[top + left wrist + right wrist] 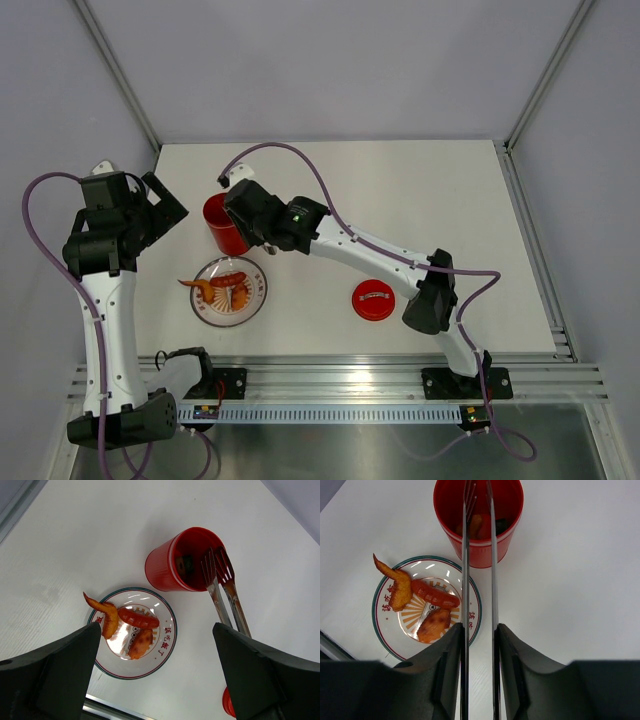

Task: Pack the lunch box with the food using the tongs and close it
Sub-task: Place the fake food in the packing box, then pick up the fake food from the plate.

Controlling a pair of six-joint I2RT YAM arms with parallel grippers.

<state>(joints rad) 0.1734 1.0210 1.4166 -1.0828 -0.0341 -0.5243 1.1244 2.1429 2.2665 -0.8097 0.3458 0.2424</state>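
We can barely make out the tongs [493, 575] in the top view, where the right arm's wrist covers them and part of the lunch box [222, 228], and their joined end is cut off in both wrist views. The lid [373, 300] is whole only from above; the left wrist view trims it to a red sliver at its lower border, and the right wrist view misses it. Inside the lunch box we see an orange piece [476, 525] and a dark piece [501, 526], perhaps the roll, though shadow blurs it. The right gripper [479, 630] pinches the tongs from outside, one finger against each slim arm. The arms stand a narrow gap apart, their tips at the lunch box's mouth. The left gripper [156, 626] is spread wide and empty above the worktop's left edge. The lunch box stands upright near the left edge of the worktop [420, 200], with the plate just nearward of it. The plate carries a sausage [435, 595], a wing-shaped piece [397, 587] and an orange-brown lump [434, 625]. The lid lies flat close to the near edge, well apart from the lunch box.
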